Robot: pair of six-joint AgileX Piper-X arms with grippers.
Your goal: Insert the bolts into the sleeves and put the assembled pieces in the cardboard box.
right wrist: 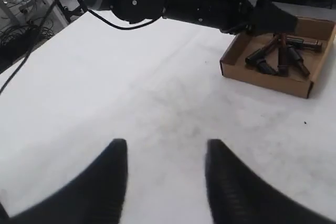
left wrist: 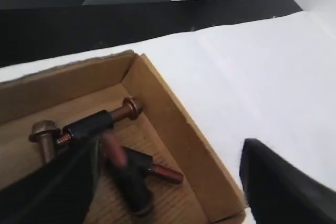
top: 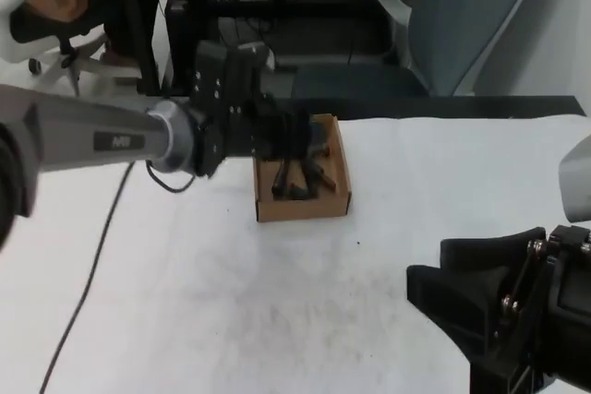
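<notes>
The left pincer [left wrist: 172,150] hangs over the cardboard box [left wrist: 168,114], jaws spread wide and holding nothing. From its own wrist, one dark finger [left wrist: 58,182] sits above the box's inside and the other lines up with the bare cloth past a side wall. In the high view this pincer [top: 295,149] is at the end of an arm stretched in from the left, low over the box [top: 300,208].

Inside lie copper-coloured bolts [left wrist: 131,108] pushed through black sleeves [left wrist: 86,126]. I count at least three such pieces, lying crossed over each other on the box floor. The finger covers part of the pile, so I cannot give a sure total.

There is one box. It stands close to the far edge of the white worktop [top: 231,302], and past that edge runs a dark strip. In front of the box the cloth lies open all the way to the near side.

The right pincer [right wrist: 165,148] hovers there, well apart from the box [right wrist: 262,77]. It too is wide open and holds nothing, its two fingers over plain cloth. From above it [top: 462,292] sits at the near right corner.

A thin cable [top: 92,256] trails across the left part of the worktop, and a chair [top: 462,16] stands behind the far edge.
</notes>
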